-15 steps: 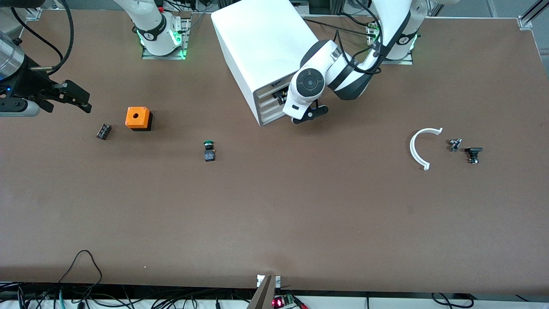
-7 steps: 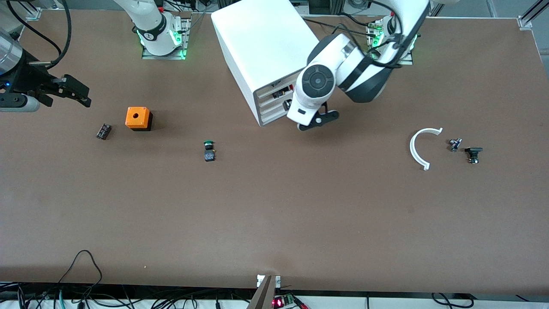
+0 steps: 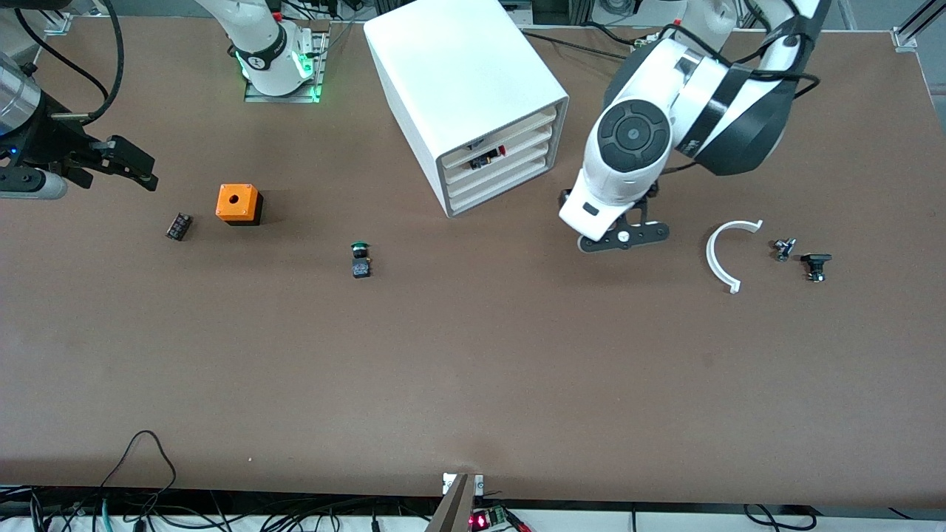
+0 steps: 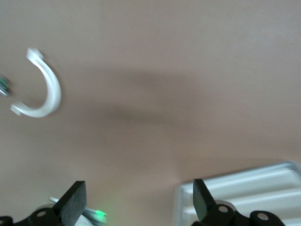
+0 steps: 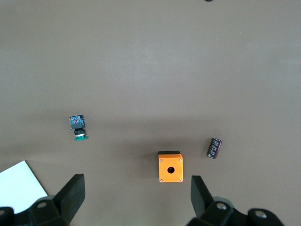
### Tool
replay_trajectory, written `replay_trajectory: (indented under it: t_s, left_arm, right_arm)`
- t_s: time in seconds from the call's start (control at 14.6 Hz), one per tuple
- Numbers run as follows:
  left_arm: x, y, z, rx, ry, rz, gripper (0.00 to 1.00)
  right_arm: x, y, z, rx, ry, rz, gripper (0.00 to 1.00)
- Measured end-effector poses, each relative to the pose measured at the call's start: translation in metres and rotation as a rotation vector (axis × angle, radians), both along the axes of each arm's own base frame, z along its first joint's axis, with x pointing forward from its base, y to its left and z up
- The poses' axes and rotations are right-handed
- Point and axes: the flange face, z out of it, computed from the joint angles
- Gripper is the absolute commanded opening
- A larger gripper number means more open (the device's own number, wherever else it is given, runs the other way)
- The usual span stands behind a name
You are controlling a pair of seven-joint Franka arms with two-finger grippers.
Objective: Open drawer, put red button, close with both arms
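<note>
Front view: boxy white cabinet [image 3: 458, 81], red button [image 3: 501, 151] in top drawer [image 3: 495, 151], left claw [image 3: 624, 238] & right claw [image 3: 137, 168] both spread open.

White cabinet [image 3: 462, 74] w/ cream drawer [image 3: 510, 133] fronts, orange box [image 3: 238, 204], green-capped button [image 3: 361, 260], brown table [image 3: 473, 369].

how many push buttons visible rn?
2. The green-capped button lies on the open table, nearer the front camera than the cabinet. The red button sits in the drawer. Others may be hidden inside.
</note>
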Motion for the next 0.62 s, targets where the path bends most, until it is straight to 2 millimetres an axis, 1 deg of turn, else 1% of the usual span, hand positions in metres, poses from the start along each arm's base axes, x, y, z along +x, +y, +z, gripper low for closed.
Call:
replay_trajectory:
  t_s: [0.14, 0.21, 0.27, 0.34, 0.41, 0.48, 0.62]
  left_arm:
    - [0.004, 0.015, 0.024, 0.011, -0.002, -0.102, 1.00]
    - [0.007, 0.027, 0.035, 0.006, 0.001, -0.132, 1.00]
    - [0.011, 0.045, 0.047, -0.006, 0.002, -0.154, 1.00]
    - [0.015, 0.066, 0.057, -0.015, 0.012, -0.175, 1.00]
    - [0.017, 0.089, 0.064, -0.019, 0.039, -0.194, 1.00]
    - [0.018, 0.107, 0.069, -0.022, 0.060, -0.204, 1.00]
    - [0.022, 0.129, 0.073, -0.036, 0.070, -0.206, 1.00]
  right_arm:
    - [0.001, 0.000, -0.001, 0.000, 0.000, 0.000, 1.00]
    - [0.001, 0.000, -0.001, 0.000, 0.000, 0.000, 1.00]
    - [0.001, 0.000, -0.001, 0.000, 0.001, 0.000, 1.00]
    - [0.001, 0.000, -0.002, 0.000, 0.002, 0.000, 1.00]
    - [0.001, 0.000, -0.002, 0.000, 0.004, 0.000, 1.00]
    - [0.001, 0.000, -0.003, 0.000, 0.005, 0.001, 1.00]
    - [0.001, 0.003, -0.003, 0.000, 0.005, 0.006, 1.00]
